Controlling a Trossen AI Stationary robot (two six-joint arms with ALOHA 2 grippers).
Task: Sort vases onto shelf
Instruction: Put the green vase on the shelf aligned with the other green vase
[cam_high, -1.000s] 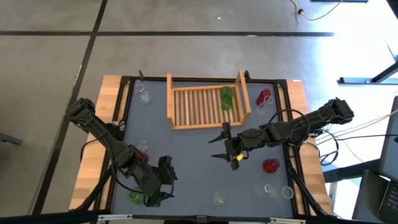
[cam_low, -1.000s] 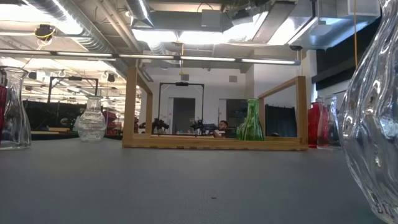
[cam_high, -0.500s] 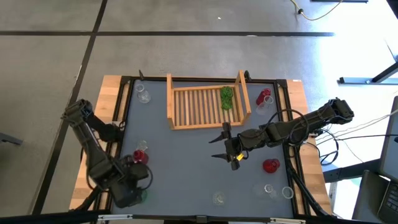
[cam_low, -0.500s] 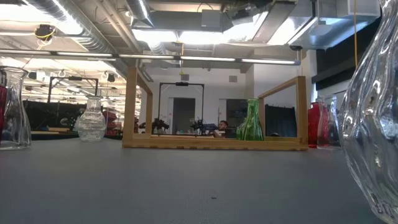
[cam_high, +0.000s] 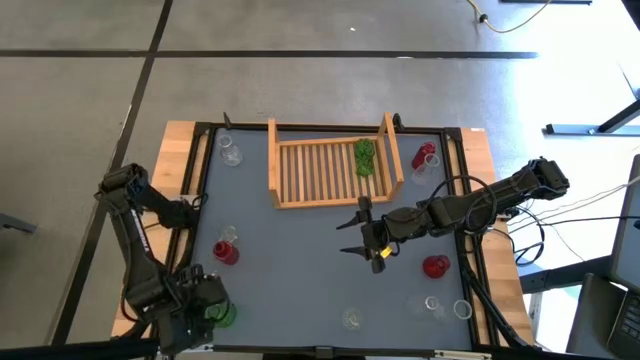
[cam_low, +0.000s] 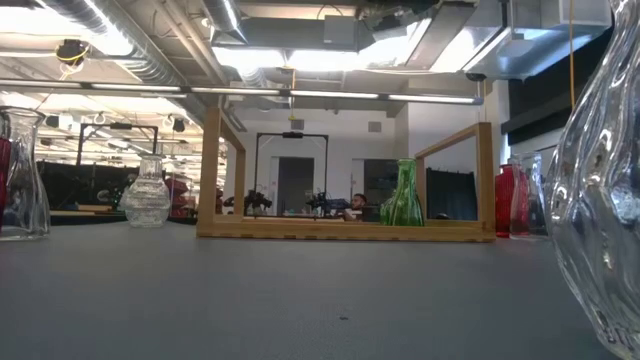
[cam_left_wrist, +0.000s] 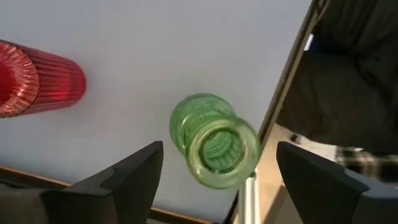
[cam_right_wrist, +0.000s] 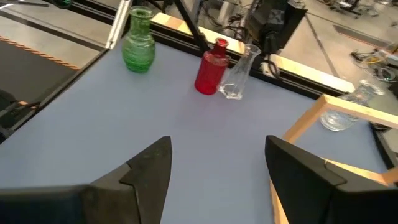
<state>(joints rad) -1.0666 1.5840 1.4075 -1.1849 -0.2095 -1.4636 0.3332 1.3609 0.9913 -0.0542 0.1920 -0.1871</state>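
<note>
Directly over a green vase (cam_left_wrist: 214, 147) by the table's near left edge, the left gripper (cam_left_wrist: 214, 180) hangs wide open and empty; a careless descent could topple it off (the edge is close). One green vase (cam_high: 365, 156) already stands in the shelf (cam_high: 283, 197). Mid-table, the right gripper (cam_high: 362, 232) waits, fingers apart, holding nothing. Grey matting (cam_high: 300, 260) covers the table; a concrete floor (cam_high: 300, 90) surrounds it.

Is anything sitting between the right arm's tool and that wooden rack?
No. In the high view, only bare grey table separates the open right tool from the wooden rack; the rack's one green vase stands inside it.
</note>
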